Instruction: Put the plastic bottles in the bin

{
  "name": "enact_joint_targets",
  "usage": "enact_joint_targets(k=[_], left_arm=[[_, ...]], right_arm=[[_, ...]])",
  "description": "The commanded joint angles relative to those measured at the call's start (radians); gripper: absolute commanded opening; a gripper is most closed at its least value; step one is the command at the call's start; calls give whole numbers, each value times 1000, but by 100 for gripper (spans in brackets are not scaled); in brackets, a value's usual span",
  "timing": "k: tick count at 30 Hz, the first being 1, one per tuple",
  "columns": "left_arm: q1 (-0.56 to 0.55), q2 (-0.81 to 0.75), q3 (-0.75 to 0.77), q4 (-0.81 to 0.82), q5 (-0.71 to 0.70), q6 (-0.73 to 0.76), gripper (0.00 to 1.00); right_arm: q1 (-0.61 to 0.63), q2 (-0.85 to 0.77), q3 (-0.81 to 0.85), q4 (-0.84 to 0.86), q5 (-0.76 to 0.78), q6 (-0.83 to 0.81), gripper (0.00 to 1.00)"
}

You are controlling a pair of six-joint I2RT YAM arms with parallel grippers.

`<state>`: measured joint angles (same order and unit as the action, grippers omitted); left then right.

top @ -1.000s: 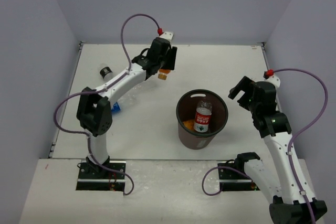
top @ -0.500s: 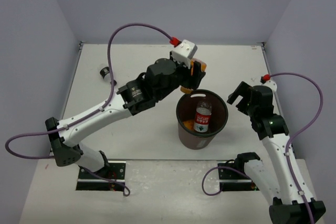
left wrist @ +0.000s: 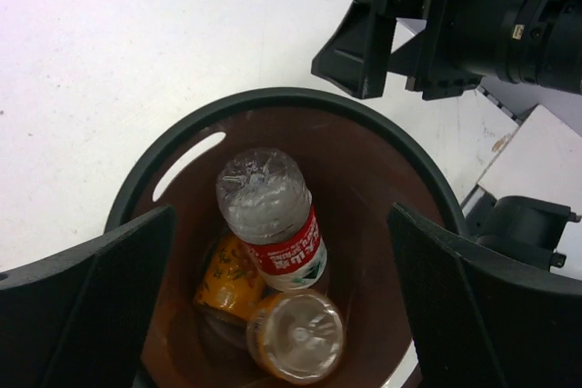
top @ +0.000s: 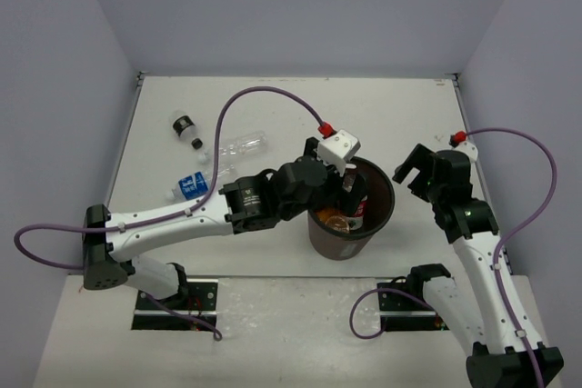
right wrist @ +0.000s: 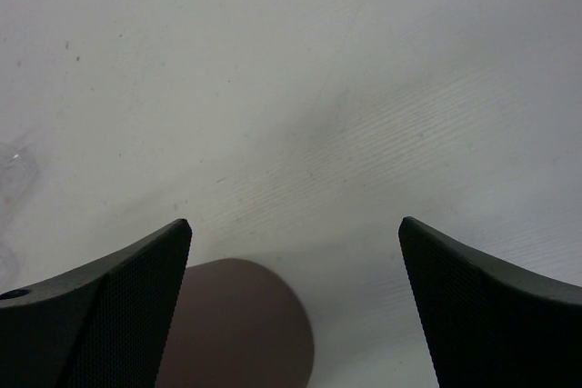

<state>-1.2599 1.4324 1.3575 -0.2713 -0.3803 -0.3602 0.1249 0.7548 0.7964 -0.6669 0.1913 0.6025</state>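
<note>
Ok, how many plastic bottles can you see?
6. Three lie in the bin: a red-labelled bottle and two orange bottles. Three lie on the table: a black-labelled bottle, a bare clear bottle, a blue-labelled bottle. Others could hide underneath.

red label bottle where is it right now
In the left wrist view the red label bottle sits inside the bin, near its middle, with the orange bottles right beside it, lower in the picture.

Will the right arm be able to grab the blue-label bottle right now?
Probably not. The blue-label bottle lies on the far side of the bin, and the left arm stretches across between it and the open right claw.
</note>
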Motion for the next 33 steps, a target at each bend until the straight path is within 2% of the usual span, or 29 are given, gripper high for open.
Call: enact_joint_targets(k=[1, 3, 4, 5, 7, 9, 12, 16, 18, 20, 22, 23, 25, 27, 30, 33], left_arm=[[0, -66, 51, 22, -78, -35, 100], [-1, -71, 69, 0, -114, -49, 100], [-1, -75, 89, -33, -203, -84, 100], [2, -75, 103, -59, -208, -87, 100], [9, -109, 122, -147, -405, -197, 100], [56, -167, 107, -175, -468, -259, 100], [227, -261, 28, -209, -337, -342, 100], [398, -337, -46, -325, -399, -471, 100], [523, -358, -96, -458, -388, -590, 100], [586, -377, -162, -467, -307, -613, 100], [729, -392, -233, -447, -175, -617, 100], [777, -389, -262, -442, -170, -623, 100], [890, -368, -359, -414, -29, -629, 100], [989, -342, -410, -385, 40, -643, 100], [1064, -286, -464, -379, 96, -718, 100], [1078, -264, -500, -384, 74, -811, 100]], right_arm=[[-4, -20, -3, 7, 5, 10, 99], [-2, -22, 0, 7, 4, 11, 99], [-2, -22, 1, 7, 5, 10, 99], [-2, -22, 1, 7, 6, 9, 99], [-2, -20, 8, 7, 43, 7, 99], [-2, -18, 14, 6, 55, 6, 99], [-2, -15, 20, 9, 49, 10, 99], [-2, -6, 20, 7, 64, 11, 99], [-2, 0, 19, 7, 71, 8, 99], [-3, -1, 17, 7, 72, 8, 99], [-2, -3, 18, 7, 72, 10, 99], [-2, -5, 18, 7, 73, 10, 99], [-2, -10, 20, 7, 70, 7, 99], [-3, -14, 17, 11, 68, 3, 99], [-4, -15, 11, 15, 63, 2, 99], [-4, -17, 6, 18, 62, -2, 99]])
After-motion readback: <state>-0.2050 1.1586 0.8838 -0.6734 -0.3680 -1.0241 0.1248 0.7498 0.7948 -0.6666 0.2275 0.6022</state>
